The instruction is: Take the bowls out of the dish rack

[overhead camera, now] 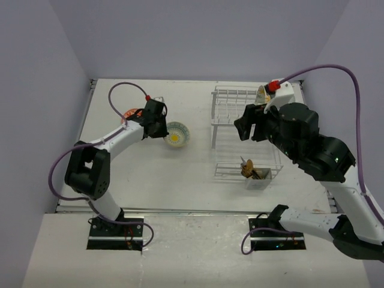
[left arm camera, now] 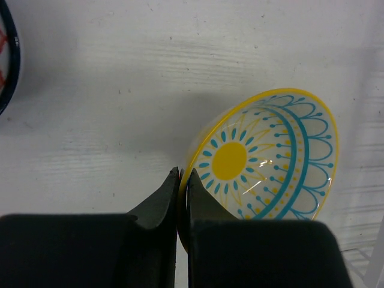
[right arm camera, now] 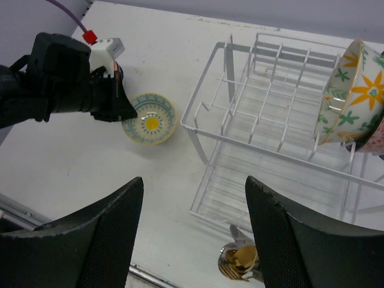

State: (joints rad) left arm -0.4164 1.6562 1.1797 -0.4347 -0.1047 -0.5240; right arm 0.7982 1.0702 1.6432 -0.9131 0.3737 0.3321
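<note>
A yellow-rimmed bowl [overhead camera: 176,135] with a teal and yellow sun pattern lies left of the dish rack [overhead camera: 213,135]. My left gripper [left arm camera: 182,174] is shut on the near rim of this bowl [left arm camera: 270,156], which tilts low over the table. My right gripper [right arm camera: 193,183] hangs open and empty above the rack. A bowl with orange stars [right arm camera: 351,90] stands on edge at the rack's far right, with a pink bowl [right arm camera: 375,135] tucked behind it.
A red-orange bowl with a dark rim [overhead camera: 131,113] sits on the table just left of the left gripper [overhead camera: 159,126]. A small white caddy of cutlery [overhead camera: 258,174] stands at the rack's near right corner.
</note>
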